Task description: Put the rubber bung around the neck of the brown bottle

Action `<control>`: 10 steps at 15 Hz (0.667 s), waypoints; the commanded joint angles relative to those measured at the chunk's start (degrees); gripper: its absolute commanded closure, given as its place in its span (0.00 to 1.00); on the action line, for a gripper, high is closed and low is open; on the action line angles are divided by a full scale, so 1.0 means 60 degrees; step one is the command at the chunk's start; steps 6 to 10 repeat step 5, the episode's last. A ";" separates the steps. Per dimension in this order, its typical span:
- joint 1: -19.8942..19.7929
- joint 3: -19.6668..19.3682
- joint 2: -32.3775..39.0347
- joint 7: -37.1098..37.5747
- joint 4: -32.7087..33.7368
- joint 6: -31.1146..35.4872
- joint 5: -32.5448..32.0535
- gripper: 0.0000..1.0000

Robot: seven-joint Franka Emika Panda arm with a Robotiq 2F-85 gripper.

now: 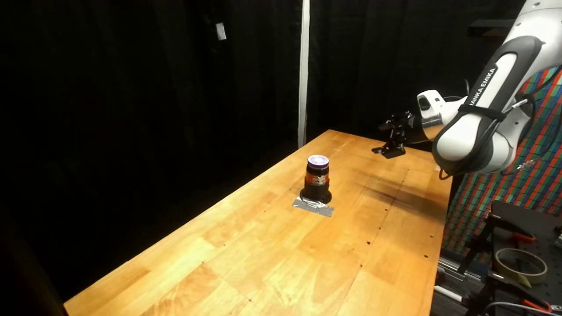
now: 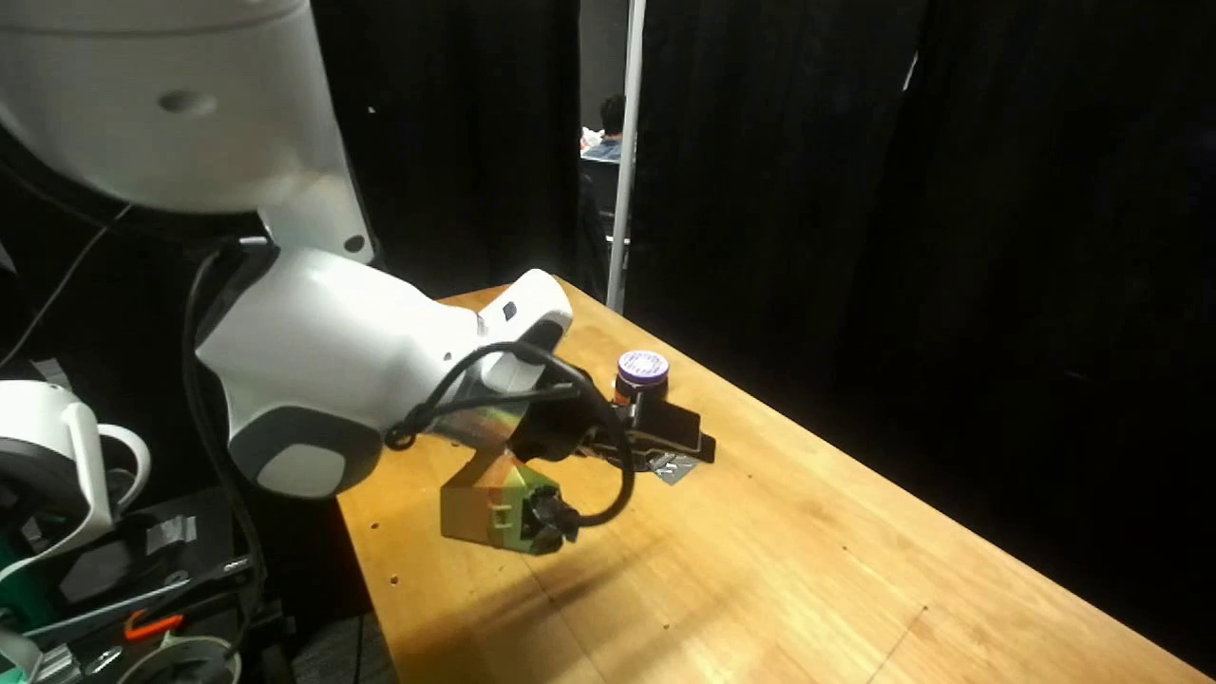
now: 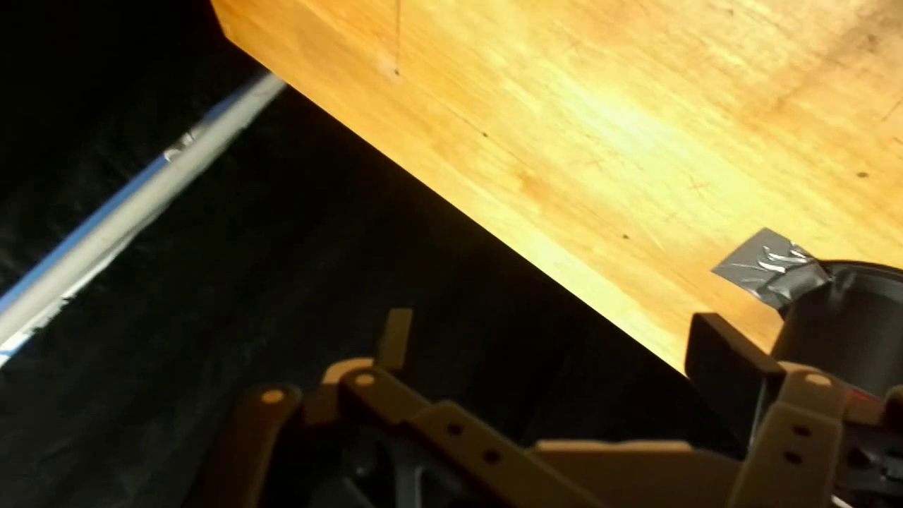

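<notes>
Watching from far, I see my gripper (image 1: 386, 139) with jaws spread wide — the brown bottle (image 1: 317, 178) stands upright, apart from it.

You have the bottle (image 1: 317, 177) upright in a holder (image 1: 316, 192) on the table (image 1: 263, 259); a tape strip (image 1: 314, 207) runs from the holder's foot onto the table. In an exterior view, your gripper (image 1: 386, 138) hangs right of the bottle, above the table and apart from both; a curtain (image 1: 153, 109) hangs left of the table, and a tape roll (image 1: 535, 277) lies on a stand (image 1: 535, 219) to its right.
</notes>
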 commanded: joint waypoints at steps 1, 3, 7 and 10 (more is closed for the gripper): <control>0.1933 -0.1209 -0.2178 0.0085 -0.0396 -0.1209 0.2726 0.00; 0.2907 -0.1895 -0.2628 -0.0624 -0.0330 -0.1721 0.4415 0.00; 0.4395 -0.3495 -0.2401 0.0101 -0.0241 -0.1868 0.3942 0.00; 0.4395 -0.3495 -0.2401 0.0101 -0.0241 -0.1868 0.3942 0.00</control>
